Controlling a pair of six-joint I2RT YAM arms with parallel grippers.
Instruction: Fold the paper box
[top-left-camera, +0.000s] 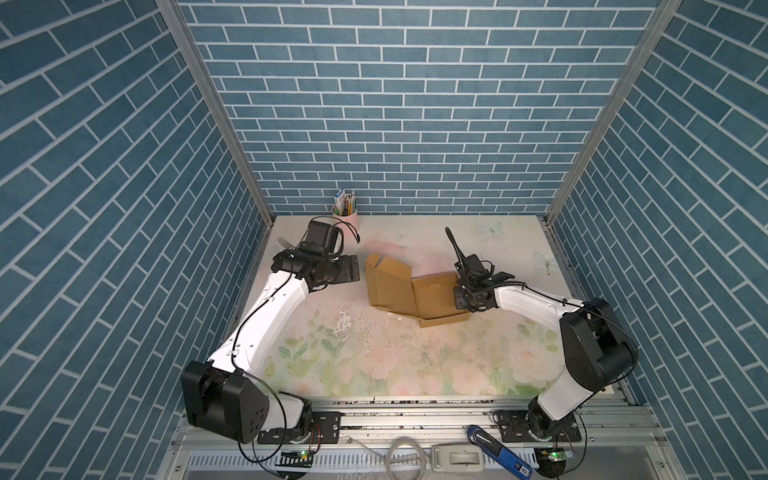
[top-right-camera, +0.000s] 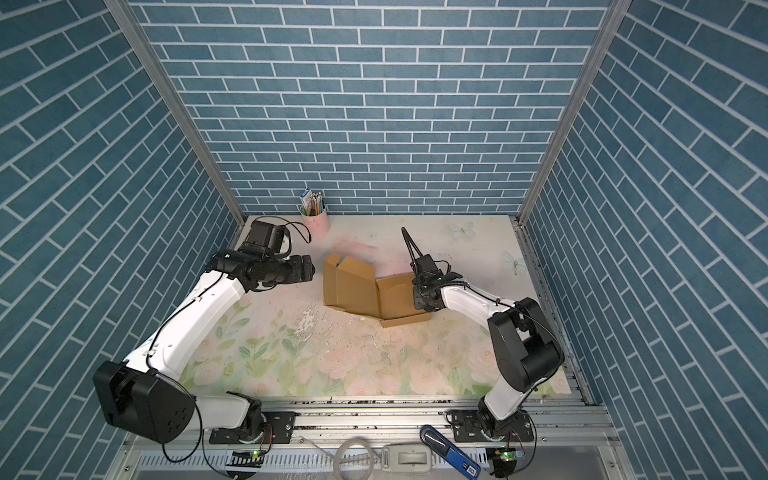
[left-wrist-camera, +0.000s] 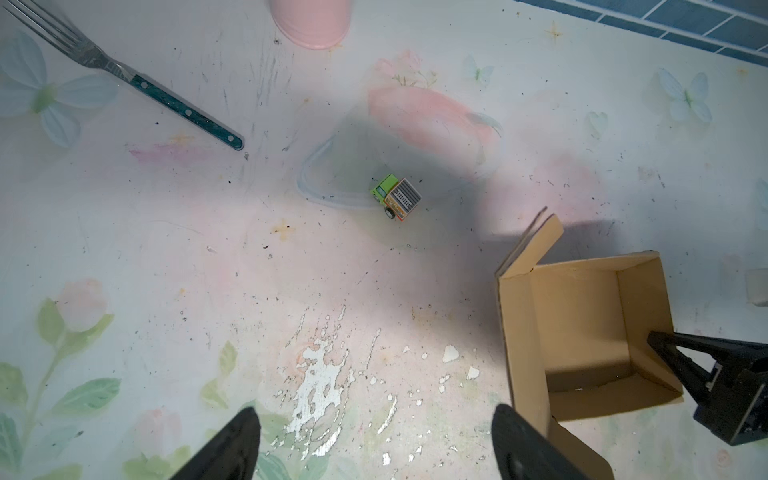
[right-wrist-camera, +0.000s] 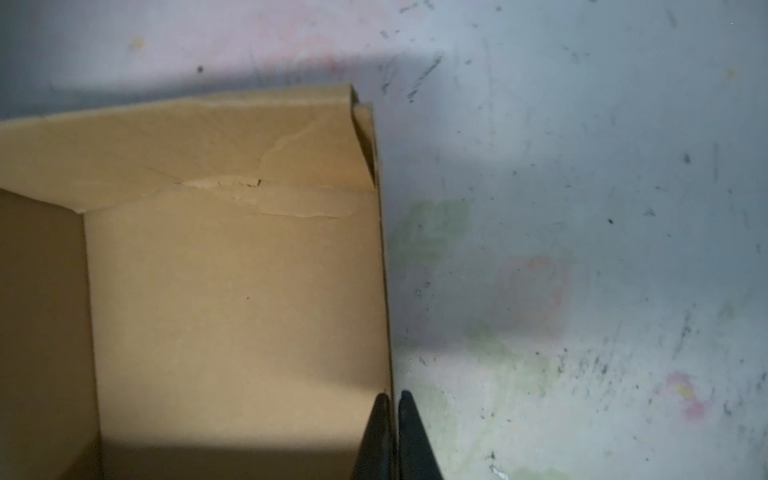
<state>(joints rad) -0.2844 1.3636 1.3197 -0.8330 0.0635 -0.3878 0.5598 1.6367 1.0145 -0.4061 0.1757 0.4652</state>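
Two arms here, and both are actually doing something atm. The plain brown kraft cardboard paper box (top-left-camera: 405, 291) sits a bit past the middle of the floral-print table (top-left-camera: 374, 365). It's half built, with a tall panel (top-left-camera: 386, 282) standing on its 9 o'clock side, a low tray toward 3 o'clock, and one low wall standing upright at 6 o'clock.

The right gripper (right-wrist-camera: 392, 415) is pinched together on the thin wall at the box's 3 o'clock edge, one finger inside and one outside. My guess is it's there to keep that wall upright and pin the box so it doesn't skate around when the other side gets folded. The left gripper (left-wrist-camera: 374, 419) hangs at the box's 9 o'clock with fingers spread wide and nothing in them. It's near the tall panel but not touching, and looks lined up to push it over.

Clutter:
- a pink cup of pencils (top-left-camera: 345, 212) at 11 o'clock by the back wall
- a metal fork with a teal handle (left-wrist-camera: 137, 81)
- a little green toy truck (left-wrist-camera: 395, 197) between the fork and the box

The truck is the one I'd watch, though nothing sits between the left gripper and the panel.
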